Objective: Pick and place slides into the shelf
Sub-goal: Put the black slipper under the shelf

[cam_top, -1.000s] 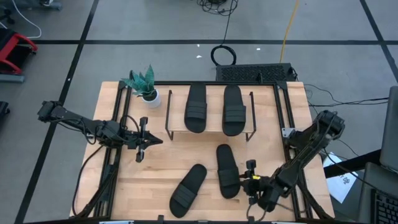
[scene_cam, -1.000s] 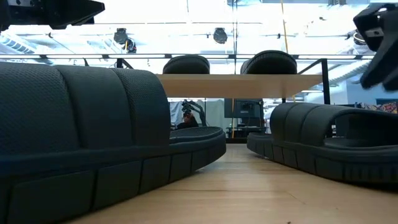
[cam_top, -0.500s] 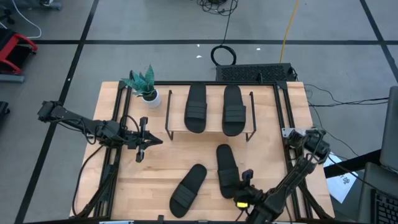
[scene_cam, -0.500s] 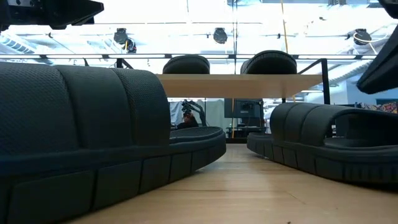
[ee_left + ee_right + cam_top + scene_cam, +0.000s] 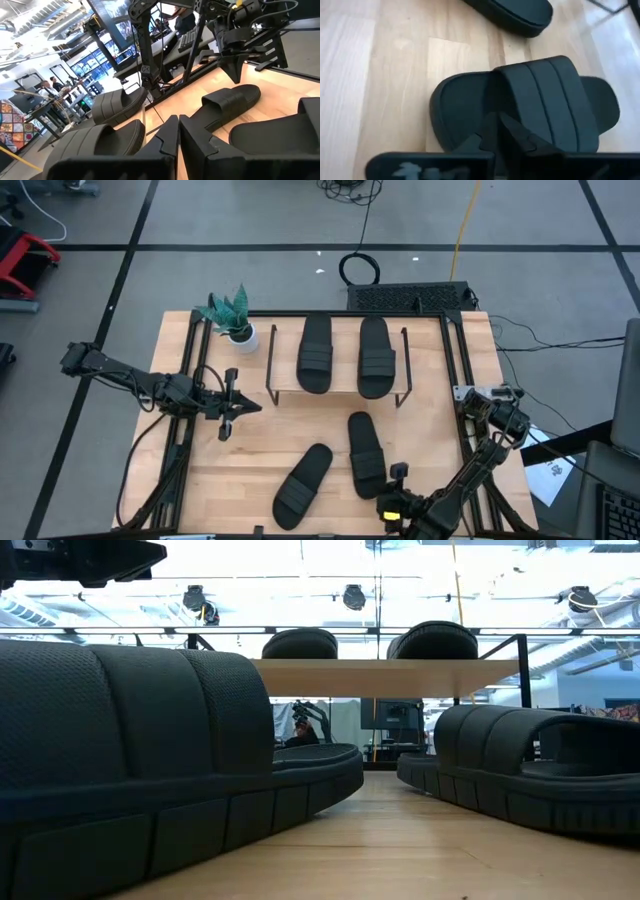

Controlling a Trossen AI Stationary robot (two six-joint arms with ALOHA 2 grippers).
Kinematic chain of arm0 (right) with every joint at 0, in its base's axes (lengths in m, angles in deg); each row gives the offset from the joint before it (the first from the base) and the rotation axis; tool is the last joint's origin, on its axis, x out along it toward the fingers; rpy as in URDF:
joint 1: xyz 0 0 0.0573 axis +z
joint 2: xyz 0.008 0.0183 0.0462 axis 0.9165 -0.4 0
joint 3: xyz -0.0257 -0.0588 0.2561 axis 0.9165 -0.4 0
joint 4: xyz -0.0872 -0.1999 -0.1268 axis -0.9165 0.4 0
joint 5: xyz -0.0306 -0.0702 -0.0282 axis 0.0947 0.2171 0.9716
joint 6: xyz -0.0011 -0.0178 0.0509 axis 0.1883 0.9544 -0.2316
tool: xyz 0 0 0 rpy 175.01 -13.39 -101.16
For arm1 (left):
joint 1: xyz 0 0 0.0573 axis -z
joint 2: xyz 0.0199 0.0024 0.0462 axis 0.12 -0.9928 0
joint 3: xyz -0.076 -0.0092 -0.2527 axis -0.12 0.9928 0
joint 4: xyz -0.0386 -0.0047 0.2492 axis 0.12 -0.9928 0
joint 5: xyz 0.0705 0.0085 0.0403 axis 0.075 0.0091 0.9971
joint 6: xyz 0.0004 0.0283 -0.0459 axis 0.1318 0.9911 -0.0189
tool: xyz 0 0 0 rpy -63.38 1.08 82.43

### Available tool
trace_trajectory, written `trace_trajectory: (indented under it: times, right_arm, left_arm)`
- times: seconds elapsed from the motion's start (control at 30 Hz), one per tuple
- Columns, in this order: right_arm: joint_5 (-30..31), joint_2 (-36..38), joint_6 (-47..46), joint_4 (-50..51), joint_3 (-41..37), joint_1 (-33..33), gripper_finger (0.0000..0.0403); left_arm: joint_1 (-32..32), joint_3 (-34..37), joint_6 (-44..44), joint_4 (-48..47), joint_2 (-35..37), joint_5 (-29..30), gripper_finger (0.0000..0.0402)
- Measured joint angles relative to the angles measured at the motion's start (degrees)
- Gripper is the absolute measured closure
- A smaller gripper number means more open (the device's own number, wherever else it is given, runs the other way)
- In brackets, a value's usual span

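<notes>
The light-wood tabletop point(image 5: 250, 465) stood on a grey floor crossed by black tape lines, a potted plant point(image 5: 232, 313) at its far left corner. Two slides point(image 5: 316, 352) point(image 5: 376, 356) lay side by side on the shelf point(image 5: 338, 387); two more point(image 5: 303, 485) point(image 5: 365, 453) lay on the table in front of it. The left gripper point(image 5: 236, 413) hovered left of the shelf, fingers together, holding nothing. The right gripper point(image 5: 396, 480) sat low at the near edge beside the nearer slide, fingers closed and empty.
</notes>
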Motion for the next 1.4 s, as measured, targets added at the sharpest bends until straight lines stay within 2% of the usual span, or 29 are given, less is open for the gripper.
trace_trajectory:
  times: [0.13,0.27,0.4,0.57,0.87,1.0,1.17,1.27,1.4]
  right_arm:
    - [0.3,0.0,-3.1,0.1,0.0,-0.3,0.0340]
    - [0.1,0.0,-4.9,0.6,0.0,-1.4,0.0255]
    - [1.9,0.0,-4.0,1.0,0.0,-1.9,0.0181]
    - [3.2,0.0,-3.4,2.8,-0.1,-2.4,0.0157]
    - [5.2,-5.1,-3.8,6.3,-0.1,-2.8,0.0179]
    - [8.5,-8.1,-7.2,8.9,0.0,-2.8,0.0190]
    - [9.4,-9.0,-14.9,14.1,-0.1,-3.3,0.0210]
    - [9.0,-9.0,-17.6,16.8,-0.2,-3.7,0.0262]
    - [7.6,-9.0,-18.7,19.3,-0.1,-3.8,0.0376]
  left_arm:
    - [0.0,0.0,-0.9,0.0,0.0,0.0,0.0389]
    - [0.0,0.0,-1.5,0.0,0.0,0.0,0.0400]
    - [0.0,0.0,-1.5,0.0,0.0,0.0,0.0390]
    - [0.0,0.0,-1.5,-0.1,0.0,0.0,0.0381]
    - [0.0,0.0,-1.2,-0.1,0.0,0.0,0.0399]
    - [0.0,0.0,-1.3,-0.1,0.0,0.0,0.0388]
    - [0.0,0.0,-1.3,-0.1,0.0,0.0,0.0382]
    - [0.0,0.0,-1.3,-0.1,0.0,0.0,0.0389]
    - [0.0,0.0,-1.5,-0.1,0.0,0.0,0.0400]
